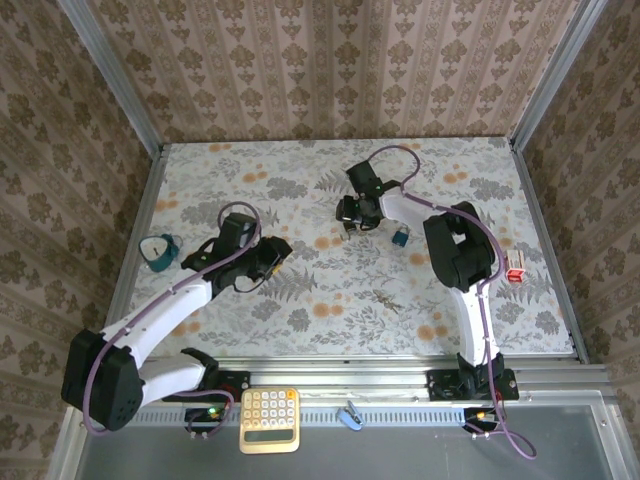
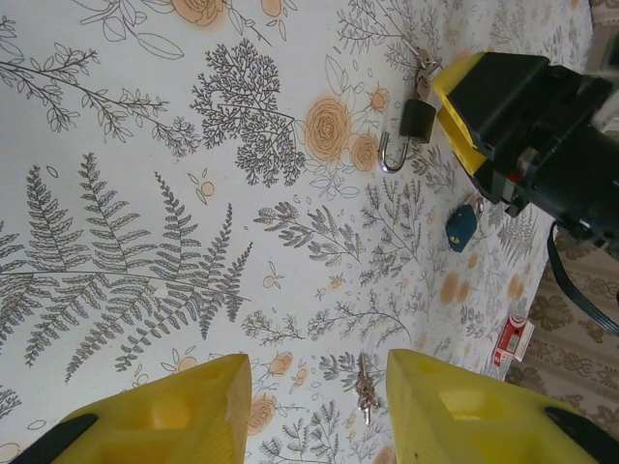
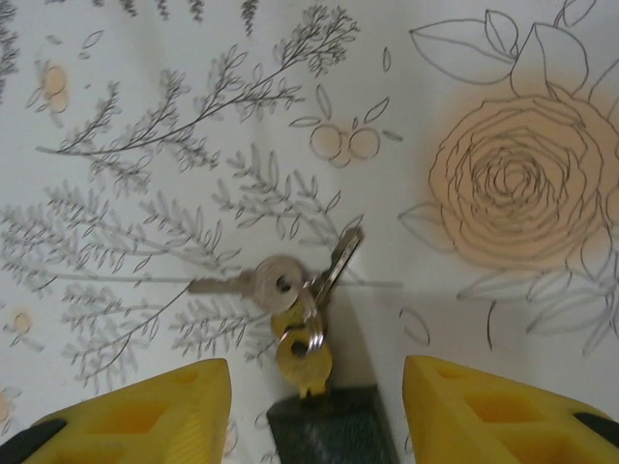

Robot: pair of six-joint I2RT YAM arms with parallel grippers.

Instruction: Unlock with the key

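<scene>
Well clear of table [image 1: 330, 290] edges: padlock [image 2: 417, 120], keys [image 3: 280, 285].

A white tablecloth [image 1: 300, 300] printed with grey ferns and orange roses lies flat beneath and all round the left gripper [image 1: 270, 255] and the right gripper [image 1: 350, 218]. Beyond both, and out to either side of them, stand three walls [image 1: 330, 60] papered in beige-and-brown striped damask. Bare aluminium posts [image 1: 110, 75] rise at the far corners. Behind the grippers, along the near edge, runs a slotted aluminium rail [image 1: 330, 372], then a dark grey ledge [image 1: 570, 440]. The light is soft and even, with faint shadows.
</scene>
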